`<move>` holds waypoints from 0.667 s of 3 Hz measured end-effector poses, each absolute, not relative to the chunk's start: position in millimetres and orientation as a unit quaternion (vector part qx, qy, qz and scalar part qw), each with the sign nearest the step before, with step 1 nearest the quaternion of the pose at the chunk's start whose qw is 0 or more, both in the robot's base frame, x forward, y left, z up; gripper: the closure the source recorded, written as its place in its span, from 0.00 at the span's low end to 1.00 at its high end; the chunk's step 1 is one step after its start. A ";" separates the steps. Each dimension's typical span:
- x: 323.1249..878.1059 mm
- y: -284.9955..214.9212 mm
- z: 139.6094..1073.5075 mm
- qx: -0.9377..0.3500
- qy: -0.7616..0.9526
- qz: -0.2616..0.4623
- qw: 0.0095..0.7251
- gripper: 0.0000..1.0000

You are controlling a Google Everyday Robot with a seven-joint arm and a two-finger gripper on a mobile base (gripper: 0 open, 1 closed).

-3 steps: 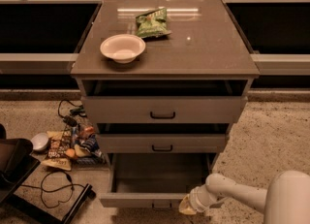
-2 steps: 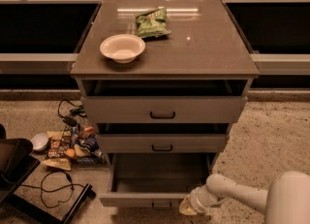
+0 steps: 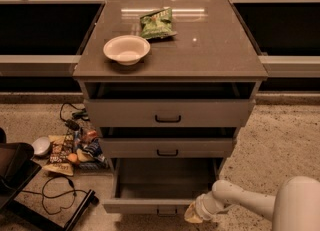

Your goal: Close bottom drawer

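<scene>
The bottom drawer (image 3: pixel 150 205) of the grey-beige cabinet is pulled far out, its inside bare. Its short front panel is at the lower edge of the camera view, with the small black handle (image 3: pixel 165 211) just showing. My gripper (image 3: pixel 192 215) sits at the right end of that front panel, on the end of my white arm (image 3: pixel 240 200) that comes in from the lower right. The fingers are hidden from here.
The top drawer (image 3: pixel 168 111) and middle drawer (image 3: pixel 167 147) stand slightly open. A white bowl (image 3: pixel 126 50) and a green chip bag (image 3: pixel 156 23) lie on the cabinet top. Snack packets, cables (image 3: pixel 65 150) and a black stand (image 3: pixel 15 170) clutter the floor at the left.
</scene>
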State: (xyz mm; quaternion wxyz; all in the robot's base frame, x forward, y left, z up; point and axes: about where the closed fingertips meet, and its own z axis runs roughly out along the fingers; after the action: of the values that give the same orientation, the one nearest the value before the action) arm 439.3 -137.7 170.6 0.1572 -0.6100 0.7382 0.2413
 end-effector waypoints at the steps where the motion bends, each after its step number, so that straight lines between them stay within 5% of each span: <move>1: 437.5 -136.1 169.3 -0.610 0.738 0.243 0.156 0.11; 2: 436.1 -134.9 168.4 -0.610 0.737 0.244 0.156 0.00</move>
State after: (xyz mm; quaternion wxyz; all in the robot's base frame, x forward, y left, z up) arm 436.1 -134.9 168.4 0.1556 -0.6103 0.7372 0.2445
